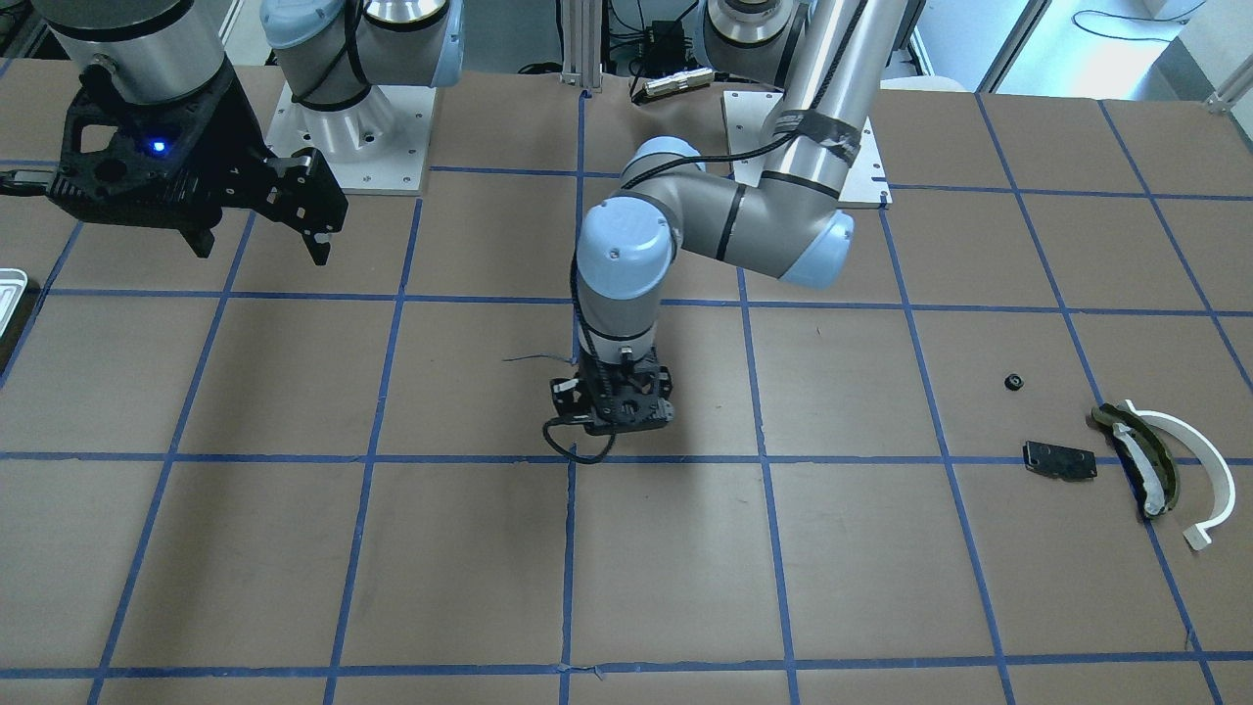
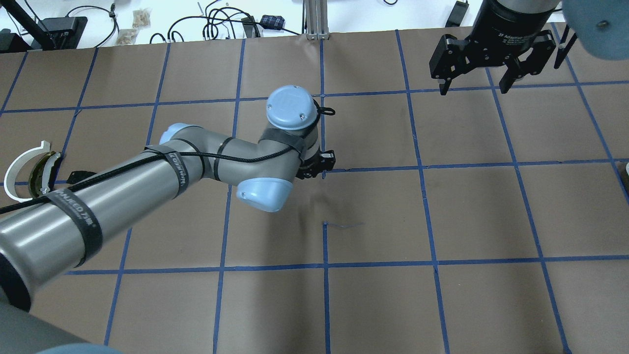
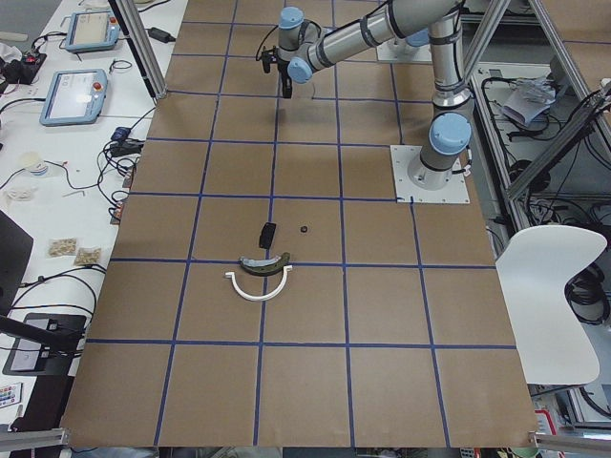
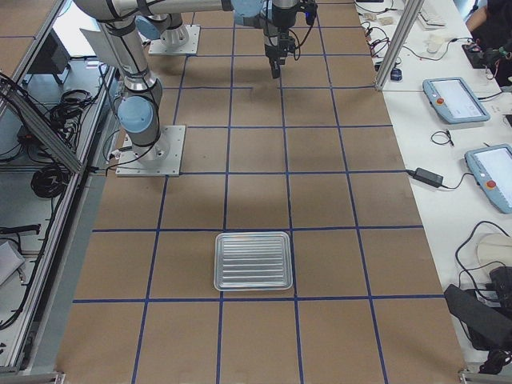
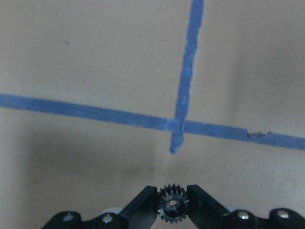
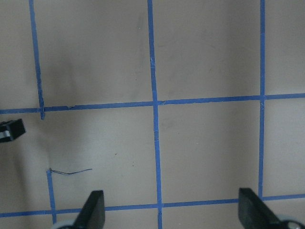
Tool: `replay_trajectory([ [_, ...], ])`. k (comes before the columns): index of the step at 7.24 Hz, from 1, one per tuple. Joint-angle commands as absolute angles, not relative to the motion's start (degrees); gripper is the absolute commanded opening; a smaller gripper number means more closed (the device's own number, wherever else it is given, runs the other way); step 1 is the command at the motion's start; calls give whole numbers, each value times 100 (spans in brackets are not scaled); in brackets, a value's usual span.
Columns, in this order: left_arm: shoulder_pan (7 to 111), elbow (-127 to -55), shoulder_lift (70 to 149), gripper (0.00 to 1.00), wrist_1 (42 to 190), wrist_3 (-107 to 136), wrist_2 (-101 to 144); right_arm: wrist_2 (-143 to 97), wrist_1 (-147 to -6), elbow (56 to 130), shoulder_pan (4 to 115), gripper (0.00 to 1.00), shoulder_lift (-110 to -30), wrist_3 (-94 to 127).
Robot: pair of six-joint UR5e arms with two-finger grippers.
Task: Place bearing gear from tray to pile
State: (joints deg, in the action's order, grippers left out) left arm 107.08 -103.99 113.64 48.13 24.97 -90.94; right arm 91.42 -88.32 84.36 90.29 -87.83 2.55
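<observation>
My left gripper (image 5: 173,192) is shut on a small black toothed bearing gear (image 5: 174,209) and holds it just above the brown table near a blue tape crossing. In the front view the left gripper (image 1: 612,416) is at the table's middle. The pile lies far off at the table's left end: a white half-ring arc (image 1: 1194,460), a dark olive curved piece (image 1: 1140,460) and a flat black plate (image 1: 1059,460). The silvery tray (image 4: 253,261) lies empty at the table's right end. My right gripper (image 1: 259,245) is open, empty and raised.
A small black round part (image 1: 1014,382) lies near the pile. Blue tape lines grid the brown table. The arm bases (image 1: 352,147) stand at the robot's edge of the table. Monitors and cables sit on the side bench (image 3: 76,95).
</observation>
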Motion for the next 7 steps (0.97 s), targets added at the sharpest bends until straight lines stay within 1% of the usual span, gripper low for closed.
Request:
replay_trajectory([
  [1, 9314, -10415, 10761, 8, 5578, 677, -9105, 9141, -8842, 8429, 9026, 100, -8771, 255],
  [3, 8083, -10397, 10268, 8, 6115, -1046, -9158, 9141, -8842, 8429, 9026, 100, -8771, 255],
  [5, 7010, -10441, 10030, 9, 6433, -2490, -9272, 9141, -8842, 8429, 9026, 100, -8771, 272],
  [6, 6500, -10555, 10020, 9, 6381, -3253, -9438, 9141, -8842, 8429, 9035, 100, -8771, 272],
  [7, 5747, -10773, 10020, 9, 6329, -3861, -9396, 9141, -8833, 8429, 9035, 100, -8771, 281],
])
